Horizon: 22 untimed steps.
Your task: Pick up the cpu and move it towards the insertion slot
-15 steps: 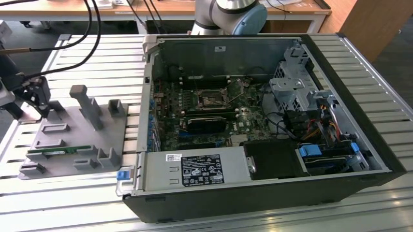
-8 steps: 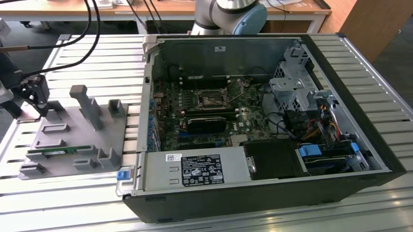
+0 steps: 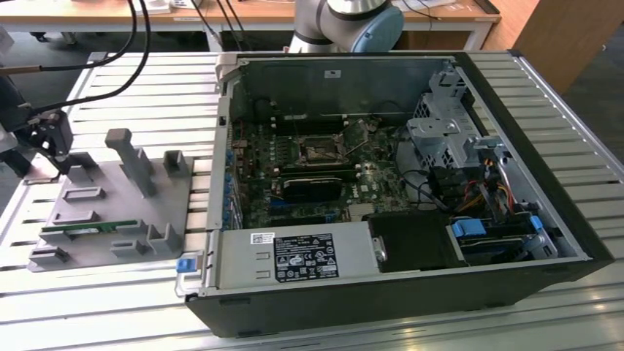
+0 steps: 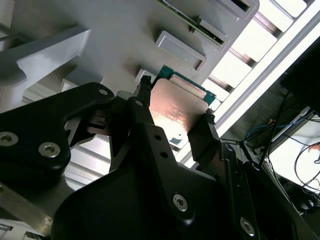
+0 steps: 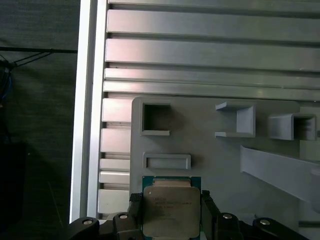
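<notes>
The cpu (image 5: pixel 171 207) is a flat square chip with a silvery top and a green rim. It sits between the black fingers of my gripper (image 5: pixel 170 200), which is shut on its two opposite edges. In the second wrist view the cpu (image 4: pixel 177 107) is held by the gripper (image 4: pixel 177 100) just over the grey fixture plate. In the exterior view the gripper (image 3: pixel 49 146) is at the far left, over the plate's far corner. The insertion slot (image 3: pixel 320 151), a dark square socket with a metal frame, lies on the motherboard inside the open computer case, well to the exterior view's right of the gripper.
The grey fixture plate (image 3: pixel 107 212) carries several pockets, a tall post (image 3: pixel 131 157) and a green memory stick (image 3: pixel 86 231). The case's upright wall (image 3: pixel 226 146) stands between plate and motherboard. Black cables (image 3: pixel 107 88) hang over the slatted metal table (image 3: pixel 146 88). A power supply (image 3: pixel 292 257) fills the case's near side.
</notes>
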### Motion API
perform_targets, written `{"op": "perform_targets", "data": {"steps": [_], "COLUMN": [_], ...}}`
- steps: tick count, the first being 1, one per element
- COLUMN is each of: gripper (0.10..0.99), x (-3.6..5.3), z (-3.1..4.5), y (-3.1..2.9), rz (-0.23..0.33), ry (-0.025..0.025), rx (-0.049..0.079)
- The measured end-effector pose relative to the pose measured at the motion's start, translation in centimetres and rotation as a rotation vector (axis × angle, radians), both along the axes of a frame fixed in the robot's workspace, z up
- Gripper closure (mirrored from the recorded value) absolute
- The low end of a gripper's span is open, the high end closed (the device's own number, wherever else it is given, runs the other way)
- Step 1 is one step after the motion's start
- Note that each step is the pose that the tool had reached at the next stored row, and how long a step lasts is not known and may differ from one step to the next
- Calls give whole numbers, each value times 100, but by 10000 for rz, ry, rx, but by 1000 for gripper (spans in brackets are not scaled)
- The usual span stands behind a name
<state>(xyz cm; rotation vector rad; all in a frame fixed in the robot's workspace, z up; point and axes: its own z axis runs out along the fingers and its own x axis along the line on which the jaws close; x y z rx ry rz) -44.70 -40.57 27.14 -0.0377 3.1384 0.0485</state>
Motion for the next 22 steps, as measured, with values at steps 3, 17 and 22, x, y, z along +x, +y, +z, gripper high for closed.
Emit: {"op": "perform_targets", "data": {"steps": [3, 17, 22], "gripper": [541, 541, 541], "x": [0, 0, 0], "z": [19, 99, 125], "y": [0, 0, 0], "rz": [0, 0, 0], "ry": [1, 0, 0], "rx": [0, 0, 0]}}
